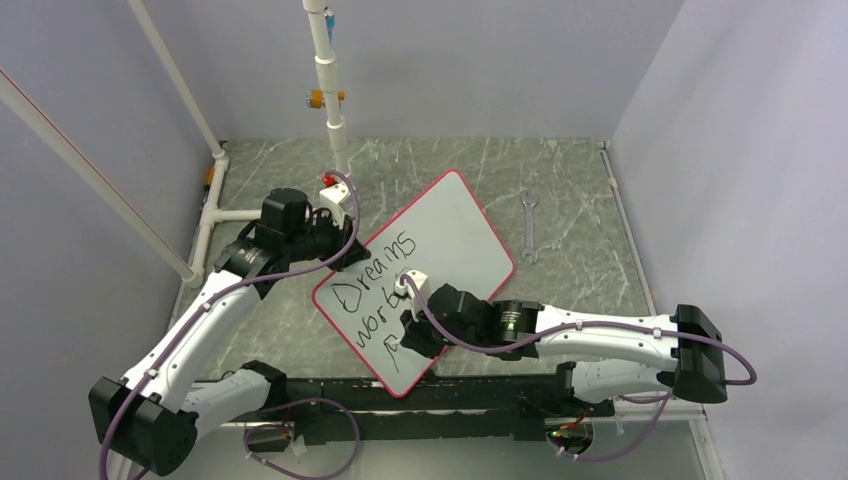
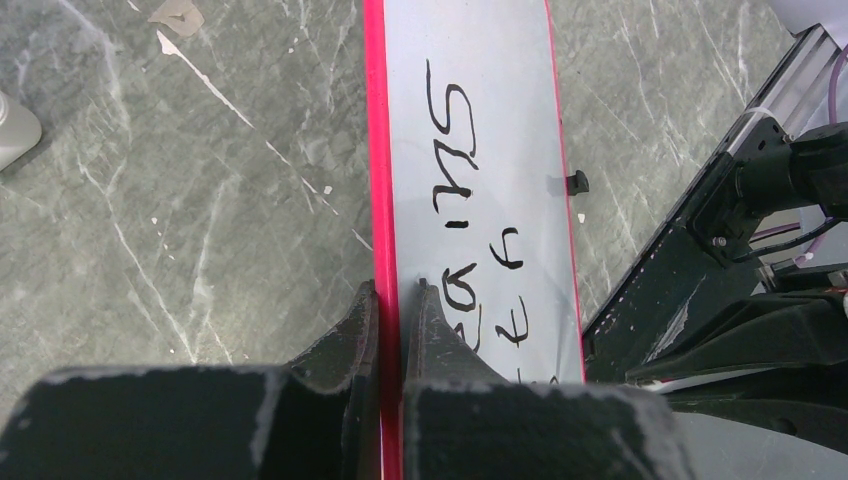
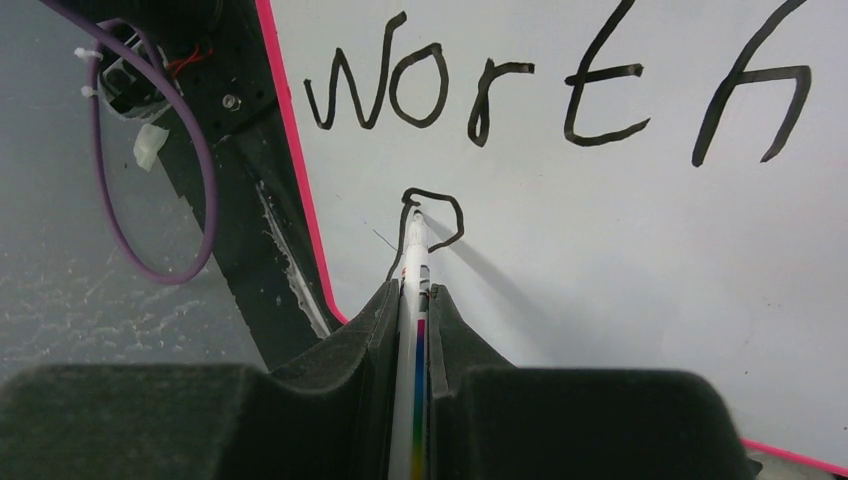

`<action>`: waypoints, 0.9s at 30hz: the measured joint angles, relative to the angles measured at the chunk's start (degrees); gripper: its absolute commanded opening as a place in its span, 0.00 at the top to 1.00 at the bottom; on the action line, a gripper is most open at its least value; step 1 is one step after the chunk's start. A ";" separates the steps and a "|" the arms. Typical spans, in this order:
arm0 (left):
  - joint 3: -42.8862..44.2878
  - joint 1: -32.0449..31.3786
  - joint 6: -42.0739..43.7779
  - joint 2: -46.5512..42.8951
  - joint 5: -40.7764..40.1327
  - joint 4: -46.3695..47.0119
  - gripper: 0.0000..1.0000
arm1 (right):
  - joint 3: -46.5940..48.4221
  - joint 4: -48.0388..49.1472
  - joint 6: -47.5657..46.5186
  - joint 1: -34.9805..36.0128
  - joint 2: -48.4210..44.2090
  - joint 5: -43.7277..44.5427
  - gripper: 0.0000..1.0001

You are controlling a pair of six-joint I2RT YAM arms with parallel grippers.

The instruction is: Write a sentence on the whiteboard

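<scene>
The whiteboard (image 1: 450, 225), white with a thin red rim, lies tilted on the table. The sentence (image 1: 375, 275) reads "Dreams", "worth" and a lone "p" in black. My left gripper (image 1: 352, 250) is shut on the board's left rim (image 2: 382, 200), one finger on each side. My right gripper (image 1: 408, 335) is shut on a white marker (image 3: 412, 300) with a coloured stripe. The marker's tip touches the board at the "p" (image 3: 432, 215), under "worth" (image 3: 560, 95).
A metal wrench (image 1: 529, 228) lies on the table right of the board. A white pipe frame (image 1: 330, 90) stands at the back and along the left. A black rail (image 1: 480, 395) runs under the board's near corner.
</scene>
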 measured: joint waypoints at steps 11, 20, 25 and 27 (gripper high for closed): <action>0.00 0.00 -0.02 0.00 0.00 0.00 1.00 | 0.04 0.13 -0.07 0.00 -4.07 2.19 1.00; 0.00 0.00 -0.02 0.00 0.00 0.00 1.00 | -2.64 0.57 1.29 -0.04 -8.92 7.48 1.00; 0.00 0.00 -0.02 0.00 0.00 0.00 1.00 | -3.58 0.46 1.70 -0.07 -7.85 8.15 1.00; 0.00 0.00 -0.02 0.00 0.00 0.00 1.00 | -3.80 0.48 1.70 -0.07 -7.17 8.04 1.00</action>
